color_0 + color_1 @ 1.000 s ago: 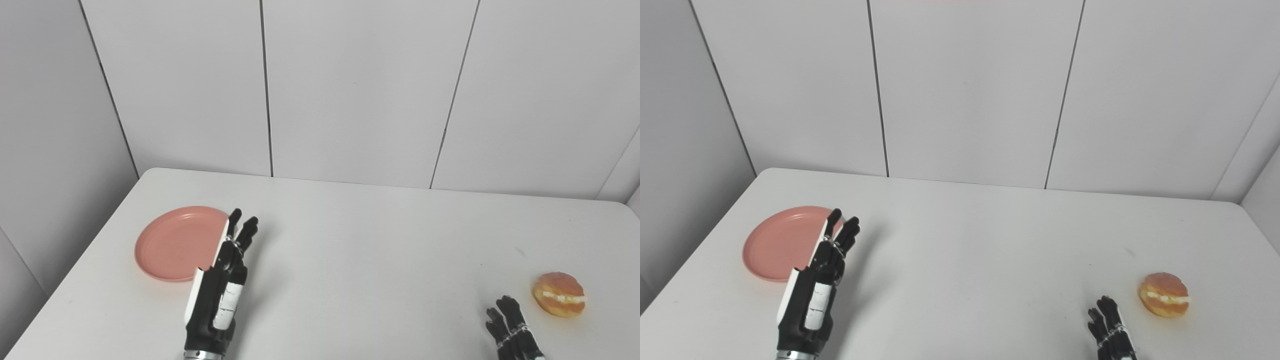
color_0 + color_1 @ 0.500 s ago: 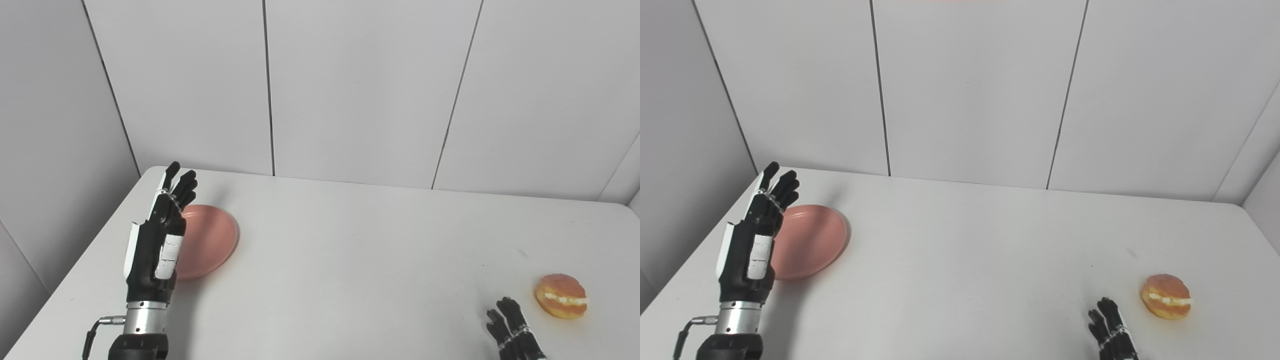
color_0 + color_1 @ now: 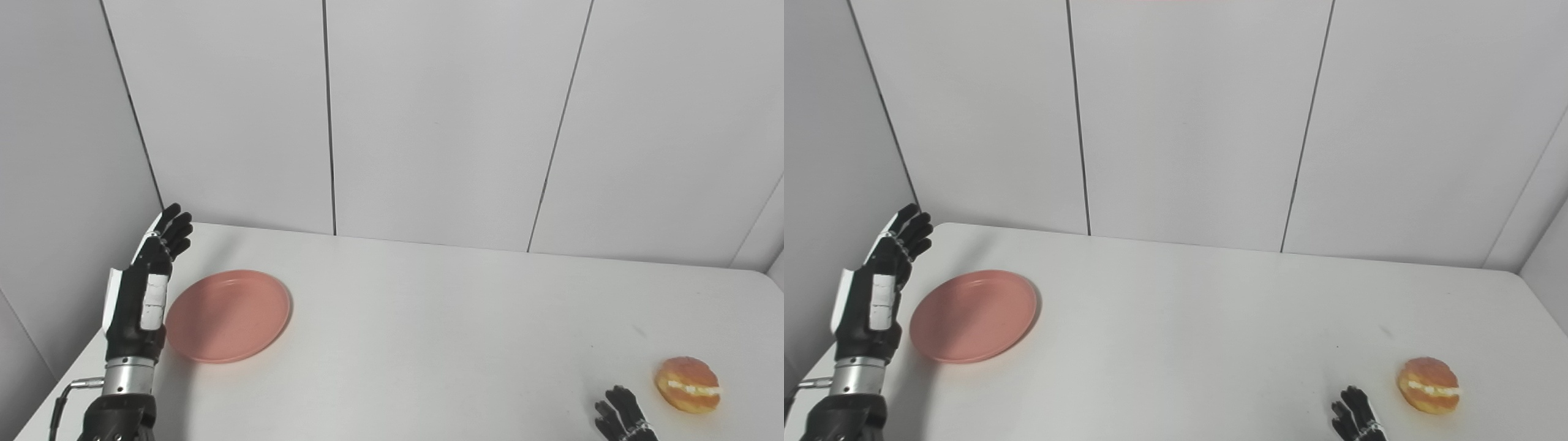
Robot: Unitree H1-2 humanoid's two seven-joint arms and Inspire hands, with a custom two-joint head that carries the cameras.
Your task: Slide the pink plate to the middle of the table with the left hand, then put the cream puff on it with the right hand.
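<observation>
The pink plate (image 3: pixel 228 315) lies flat at the left of the white table (image 3: pixel 429 318). My left hand (image 3: pixel 144 288) is raised just left of the plate, at the table's left edge, fingers straight, held together and pointing up, holding nothing, apart from the plate. The cream puff (image 3: pixel 687 384), golden with a cream filling, sits at the right front of the table. Only the fingertips of my right hand (image 3: pixel 621 419) show at the bottom edge, left of the puff and apart from it; they are spread and empty.
Grey wall panels (image 3: pixel 429 122) stand behind the table and along its left side. The table's left edge runs right beside my left hand.
My left hand swung from the plate's right side across to its left side. The camera tilted up a little, so the scene sits lower. The plate and puff stayed put.
</observation>
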